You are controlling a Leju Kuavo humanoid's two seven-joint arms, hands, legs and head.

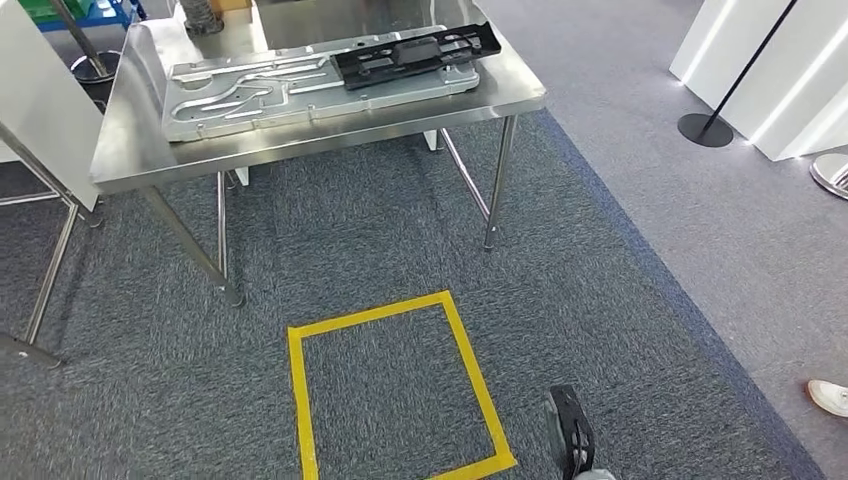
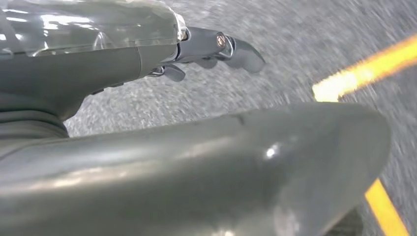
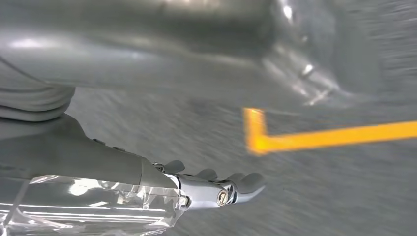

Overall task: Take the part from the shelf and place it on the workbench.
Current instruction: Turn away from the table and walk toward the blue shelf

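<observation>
Stainless steel forms the workbench [image 1: 320, 135], which stands far ahead of both hands, across a stretch of grey carpet [image 1: 640, 330]. On it lies a large silver stamped metal panel [image 1: 250, 95], and the black part [image 1: 415, 50] rests on top of that panel toward its right end, lying flat and slightly skewed.

Between the workbench and the robot, a square of yellow tape [image 1: 390, 390] is marked on the carpet. The right hand [image 1: 572, 432] shows at the lower edge of the head view, just beside the tape square's right side, well apart from the part. From the right wrist camera, this hand [image 3: 216, 189] hangs over the carpet near a corner of the tape; its fingers [image 3: 248, 182] lie stretched out together and hold nothing.

From the left wrist camera, the left hand [image 2: 206, 49] also hangs above the carpet, near the tape, its fingers [image 2: 243, 54] extended and only lightly bent, with nothing in them.

At the far right of the head view, a person's white shoe [image 1: 828, 397] stands on the lighter floor.
</observation>
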